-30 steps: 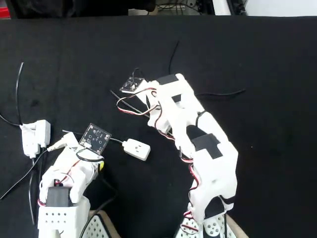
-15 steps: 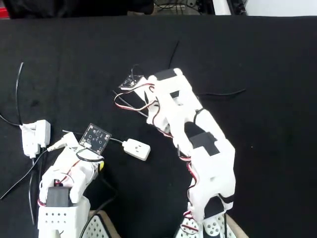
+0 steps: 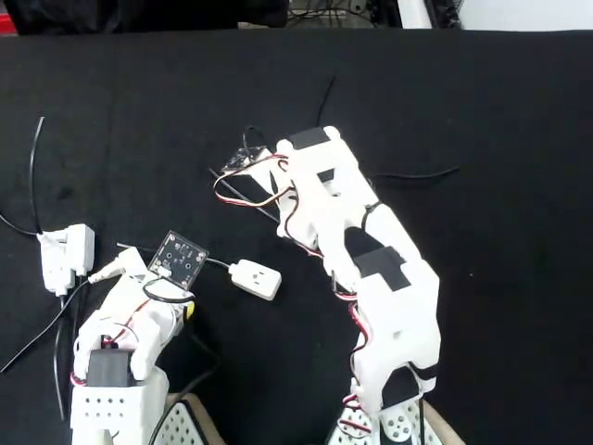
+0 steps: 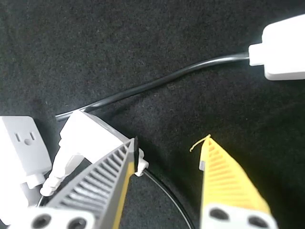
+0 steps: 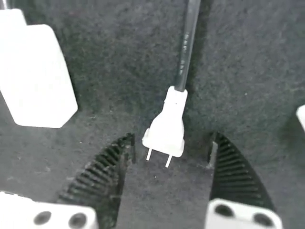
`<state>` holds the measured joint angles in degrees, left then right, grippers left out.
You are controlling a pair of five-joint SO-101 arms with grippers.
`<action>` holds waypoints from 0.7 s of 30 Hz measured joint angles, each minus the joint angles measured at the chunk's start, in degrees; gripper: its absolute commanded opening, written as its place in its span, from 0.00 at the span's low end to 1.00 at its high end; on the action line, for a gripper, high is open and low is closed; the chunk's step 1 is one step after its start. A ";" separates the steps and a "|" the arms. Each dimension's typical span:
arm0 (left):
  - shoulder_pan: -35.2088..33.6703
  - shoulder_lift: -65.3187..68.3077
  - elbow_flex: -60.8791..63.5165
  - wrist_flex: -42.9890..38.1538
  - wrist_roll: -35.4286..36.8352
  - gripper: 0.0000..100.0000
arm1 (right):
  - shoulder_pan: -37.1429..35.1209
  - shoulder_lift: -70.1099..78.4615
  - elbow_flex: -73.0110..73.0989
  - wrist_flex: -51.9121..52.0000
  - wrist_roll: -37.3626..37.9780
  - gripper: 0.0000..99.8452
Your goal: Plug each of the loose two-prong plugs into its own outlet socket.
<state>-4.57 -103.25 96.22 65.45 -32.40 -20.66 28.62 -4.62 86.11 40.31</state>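
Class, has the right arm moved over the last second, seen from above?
Yes: the right arm shifted slightly left and toward the far edge, away from the unmoved white socket.

Plug lies between the right gripper's spread fingers, cloth bare each side; a socket block sits outside one finger.

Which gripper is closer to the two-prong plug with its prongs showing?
Right. The right gripper has its open jaws either side of the two-prong plug; the left gripper sits apart, by a white outlet socket.
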 measured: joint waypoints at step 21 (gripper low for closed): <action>0.00 0.00 0.00 0.00 0.00 0.22 | 1.67 5.45 -2.90 -5.36 -1.49 0.12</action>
<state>-4.57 -103.25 96.22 65.45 -32.40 -18.99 34.07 -7.52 80.75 38.81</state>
